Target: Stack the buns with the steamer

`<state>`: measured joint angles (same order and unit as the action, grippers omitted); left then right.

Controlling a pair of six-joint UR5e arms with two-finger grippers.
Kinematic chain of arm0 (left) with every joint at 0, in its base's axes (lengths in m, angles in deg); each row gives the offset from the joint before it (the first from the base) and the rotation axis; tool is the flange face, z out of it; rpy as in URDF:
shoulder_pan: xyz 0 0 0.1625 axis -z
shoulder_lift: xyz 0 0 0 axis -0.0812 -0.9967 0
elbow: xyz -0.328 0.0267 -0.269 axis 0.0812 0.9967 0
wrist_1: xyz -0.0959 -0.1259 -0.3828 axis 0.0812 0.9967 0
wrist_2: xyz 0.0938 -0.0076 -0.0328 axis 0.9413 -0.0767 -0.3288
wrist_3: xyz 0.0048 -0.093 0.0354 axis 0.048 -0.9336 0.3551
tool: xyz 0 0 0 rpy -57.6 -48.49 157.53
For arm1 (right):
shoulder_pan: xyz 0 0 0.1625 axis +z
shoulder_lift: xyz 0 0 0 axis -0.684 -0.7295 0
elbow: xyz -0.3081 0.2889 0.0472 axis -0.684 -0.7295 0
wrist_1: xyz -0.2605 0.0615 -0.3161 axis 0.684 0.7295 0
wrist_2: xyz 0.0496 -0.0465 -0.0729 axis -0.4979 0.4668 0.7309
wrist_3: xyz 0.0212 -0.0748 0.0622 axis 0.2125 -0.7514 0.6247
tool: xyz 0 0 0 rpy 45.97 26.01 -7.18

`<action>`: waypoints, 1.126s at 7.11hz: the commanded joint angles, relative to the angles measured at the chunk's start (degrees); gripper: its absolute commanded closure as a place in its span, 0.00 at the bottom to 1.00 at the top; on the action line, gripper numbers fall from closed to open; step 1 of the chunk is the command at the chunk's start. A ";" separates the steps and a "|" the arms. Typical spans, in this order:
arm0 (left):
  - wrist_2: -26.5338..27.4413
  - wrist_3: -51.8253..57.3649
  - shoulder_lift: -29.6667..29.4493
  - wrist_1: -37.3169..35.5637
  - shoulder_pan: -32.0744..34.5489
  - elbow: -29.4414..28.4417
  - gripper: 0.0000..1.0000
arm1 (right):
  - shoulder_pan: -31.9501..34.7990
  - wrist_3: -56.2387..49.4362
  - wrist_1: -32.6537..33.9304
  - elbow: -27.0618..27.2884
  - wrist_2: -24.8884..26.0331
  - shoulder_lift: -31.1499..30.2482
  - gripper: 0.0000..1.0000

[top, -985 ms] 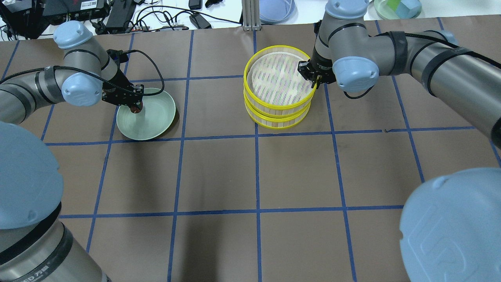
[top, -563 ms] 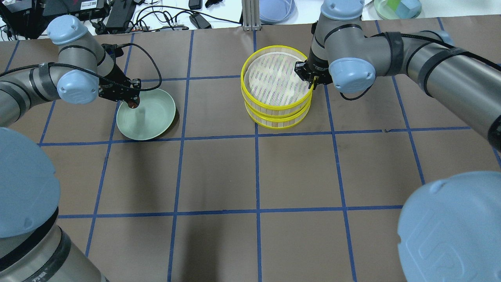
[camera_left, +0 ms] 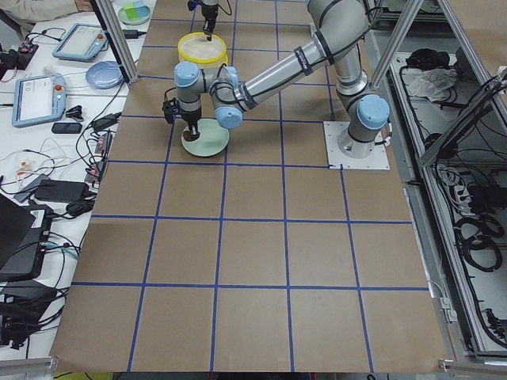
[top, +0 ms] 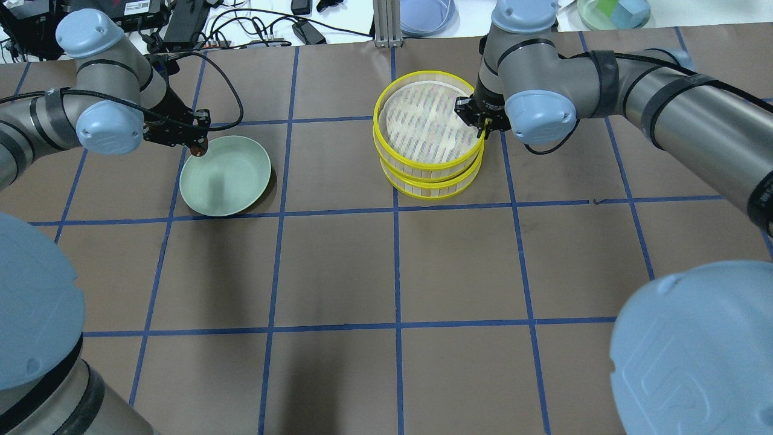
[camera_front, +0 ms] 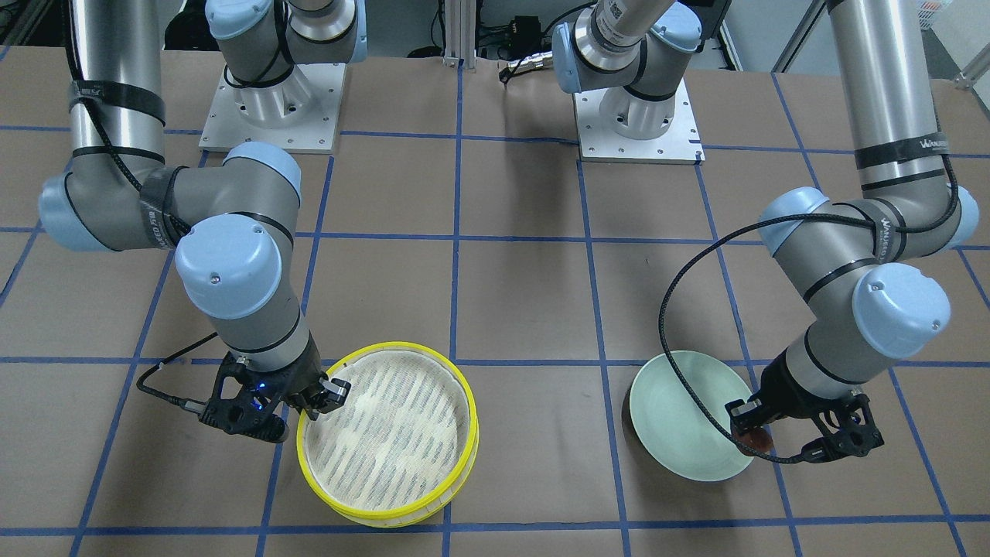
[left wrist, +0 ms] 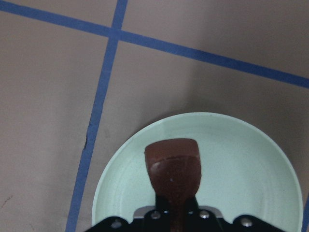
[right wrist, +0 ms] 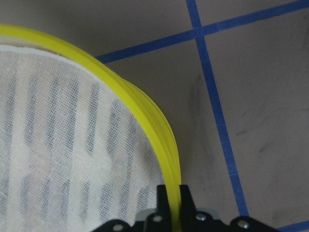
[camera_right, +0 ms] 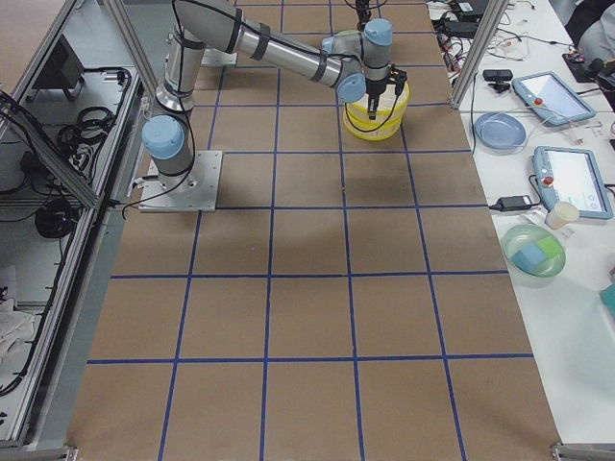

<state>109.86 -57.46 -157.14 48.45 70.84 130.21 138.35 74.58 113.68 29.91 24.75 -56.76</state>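
My left gripper (top: pixel 197 147) is shut on the dark reddish-brown bun (left wrist: pixel 173 166) and holds it above the far left rim of the mint-green plate (top: pixel 232 181). The front view shows the bun (camera_front: pixel 756 441) at the plate's edge (camera_front: pixel 665 402). My right gripper (top: pixel 483 125) is shut on the yellow rim (right wrist: pixel 159 135) of the upper steamer tier (top: pixel 426 124). That tier sits slightly offset over the lower tier (top: pixel 432 187). The upper tier's mesh lining (camera_front: pixel 387 433) holds nothing. The cream-white bun is hidden.
Past the table's far edge lie cables and power bricks (top: pixel 241 24), an aluminium post (top: pixel 386 24), a blue dish (top: pixel 426 15) and a green tray with blocks (top: pixel 613 12). The brown table (top: pixel 398 272) carries a blue tape grid.
My left gripper has moved away from the plate's inside toward its far left rim, carrying the brown bun. My right gripper with the upper tier has stayed almost in place.
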 commanded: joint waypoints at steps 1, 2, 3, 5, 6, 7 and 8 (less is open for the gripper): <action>0.11 0.00 0.10 0.29 0.00 0.50 1.00 | -0.01 0.76 -0.42 -0.26 1.11 -0.57 1.00; 0.29 0.00 0.37 0.21 0.00 0.50 1.00 | -0.01 0.68 -0.42 -0.26 1.29 -0.40 1.00; 0.29 0.00 0.37 0.03 0.00 0.50 1.00 | -0.01 0.41 -0.42 -0.26 1.29 0.12 1.00; 0.47 0.00 1.24 0.65 0.00 0.50 1.00 | -0.01 0.76 -0.51 0.09 1.03 0.39 1.00; 0.38 -0.35 2.81 1.00 0.09 -0.11 1.00 | -0.01 0.76 -0.51 0.09 1.03 0.65 1.00; 0.38 -0.87 5.27 1.87 0.44 -0.20 1.00 | -0.01 0.76 -0.51 0.09 1.20 0.56 1.00; 0.12 -4.71 7.47 2.14 1.48 -0.20 1.00 | -0.01 0.68 -0.42 0.09 1.29 0.56 0.77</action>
<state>110.18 -59.20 -152.20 50.09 71.45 130.10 138.34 75.32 113.20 29.98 25.92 -56.23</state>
